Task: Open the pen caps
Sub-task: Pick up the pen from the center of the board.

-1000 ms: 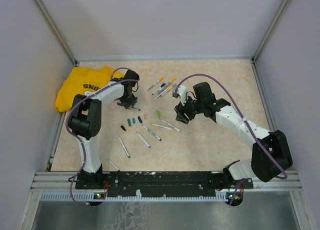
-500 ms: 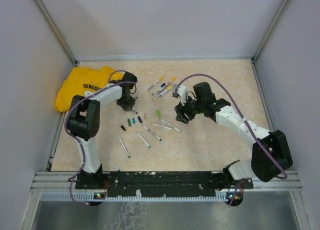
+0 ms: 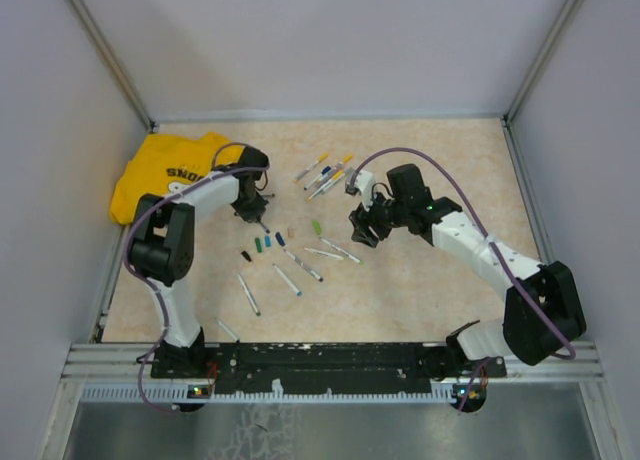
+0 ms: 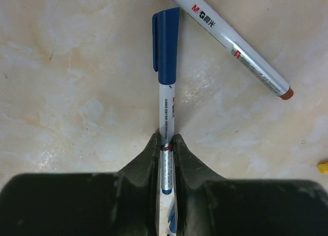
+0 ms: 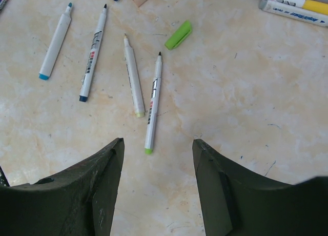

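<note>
Top external view, by size: beige marbled tabletop (image 3: 430,290); crumpled yellow printed cloth (image 3: 160,172), far-left, idle. Left arm (image 3: 215,190) stretched forward, wrist tipped down; left gripper (image 4: 165,143) pinches a slim white pen barrel (image 4: 167,110), judged so its dark-blue plastic cap (image 4: 165,46) sits clear for pulling. Right gripper (image 5: 159,154) hovers, jaws apart, empty. Mid-table, tiny loose caps (image 3: 262,244), colours barely legible from above.

Cloth (image 3: 160,175) in far-left corner of table (image 3: 420,290), capped pens (image 3: 322,176) behind loose caps (image 3: 258,245), uncapped pens (image 3: 287,280) before them
</note>
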Robot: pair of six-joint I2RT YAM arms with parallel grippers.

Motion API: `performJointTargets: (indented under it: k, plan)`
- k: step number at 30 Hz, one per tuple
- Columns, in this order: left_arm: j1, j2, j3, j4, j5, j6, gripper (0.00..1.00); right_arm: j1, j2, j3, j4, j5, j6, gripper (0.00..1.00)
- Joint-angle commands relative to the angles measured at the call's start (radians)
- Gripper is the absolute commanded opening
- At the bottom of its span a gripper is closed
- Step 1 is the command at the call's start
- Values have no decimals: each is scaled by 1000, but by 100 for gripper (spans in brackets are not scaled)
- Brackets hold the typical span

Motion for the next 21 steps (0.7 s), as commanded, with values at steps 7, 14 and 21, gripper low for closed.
performJointTargets:
  k: [7, 14, 21]
  plan:
    - [10, -39, -57, 13, 45, 13, 0, -9, -47, -2, 37, -8, -13, 56]
    - [10, -80, -83, 32, 25, 11, 0, -9, -47, -3, 38, -10, -14, 56]
    - [10, -142, -102, 68, 26, 42, 0, -9, -47, -3, 36, -10, -14, 56]
